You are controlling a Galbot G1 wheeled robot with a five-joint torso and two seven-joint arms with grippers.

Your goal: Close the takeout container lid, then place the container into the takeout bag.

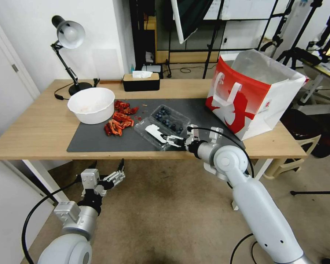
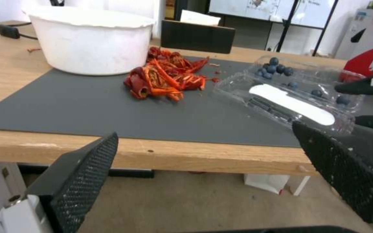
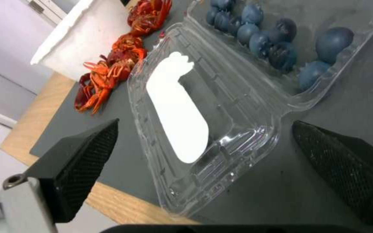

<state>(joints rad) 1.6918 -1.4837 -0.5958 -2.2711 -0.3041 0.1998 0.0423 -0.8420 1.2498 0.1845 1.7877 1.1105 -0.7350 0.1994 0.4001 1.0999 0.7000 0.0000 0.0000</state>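
The takeout container (image 1: pixel 164 125) lies open on the dark mat (image 1: pixel 95 137), with blueberries in the tray half (image 1: pixel 171 118) farther from me. The lid (image 1: pixel 153 132), clear with a white oblong label (image 3: pixel 175 106), lies flat toward the table's front edge. My right gripper (image 1: pixel 171 140) is open at the lid's near end, and its fingers (image 3: pixel 83 161) stand on either side of the lid (image 3: pixel 221 136) without holding it. My left gripper (image 1: pixel 120 172) is open in front of the table's front edge, left of the container (image 2: pixel 299 87). The red-and-white takeout bag (image 1: pixel 253 93) stands open at the right.
A white bowl (image 1: pixel 91 104) sits at the mat's far left corner, with red crayfish shells (image 1: pixel 119 119) between it and the container. A desk lamp (image 1: pixel 68 40) and a black tissue box (image 1: pixel 141 81) stand at the table's back edge.
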